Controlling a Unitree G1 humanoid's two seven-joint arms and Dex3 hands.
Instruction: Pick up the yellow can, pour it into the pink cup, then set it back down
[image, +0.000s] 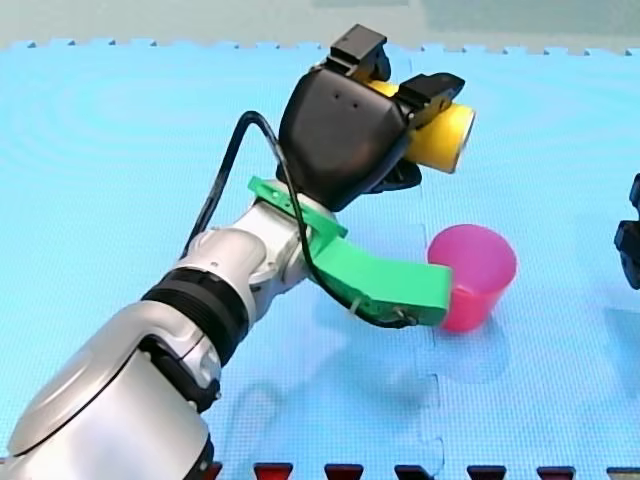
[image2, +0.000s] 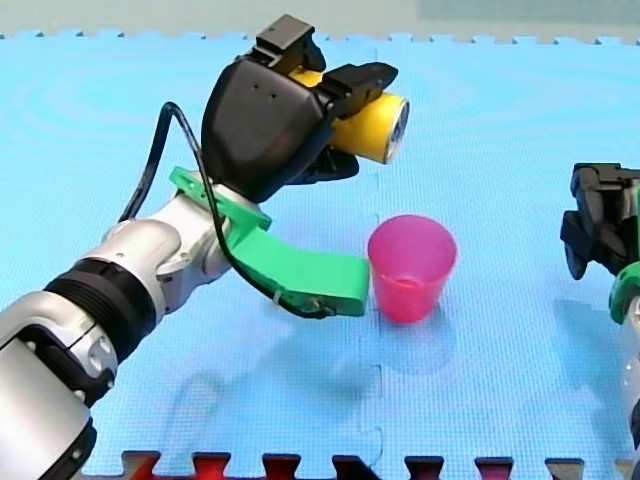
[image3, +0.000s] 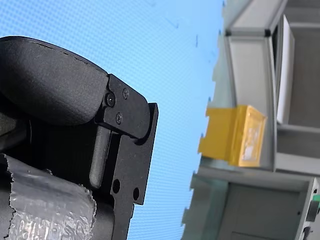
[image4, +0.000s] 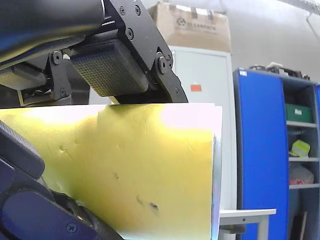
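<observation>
Yellow can (image2: 372, 127) up in the air, tipped flat on its side, open end toward 3 o'clock. Hanging at about 11 o'clock from the pink cup (image2: 410, 268) and well above its rim; directly over the cup's mouth or a little short of it, hard to tell.

Grasped by the left hand (image2: 265, 125): black fingers (image2: 355, 78) clamped over the top of the can, more black beneath it. Same grip close up in the second wrist view, with a ribbed finger pad (image4: 107, 67) pressed down on the yellow wall. Behind it there, a blue cabinet (image4: 260, 140) and a cardboard box (image4: 192, 25) on a white unit.

Pink cup upright on the blue foam mat (image2: 500, 380), mouth open to the ceiling.

Out from the cup now: green bracket (image2: 310, 275) under the left wrist, its tip just beside the cup at 9 o'clock, touching or not impossible to say. Black cable (image2: 160, 150) looping from bracket to arm. Left arm (image2: 110, 290), silver and black, coming in from 8 o'clock.

Over at 3 o'clock, well apart from the cup, the right hand (image2: 600, 225); released or clenched, cannot tell.

Row of red tiles (image2: 210, 467) along the mat's 6 o'clock edge.

In the first wrist view, the mat's toothed edge, and past it a yellow box (image3: 240, 135) against a grey frame (image3: 250, 65).
</observation>
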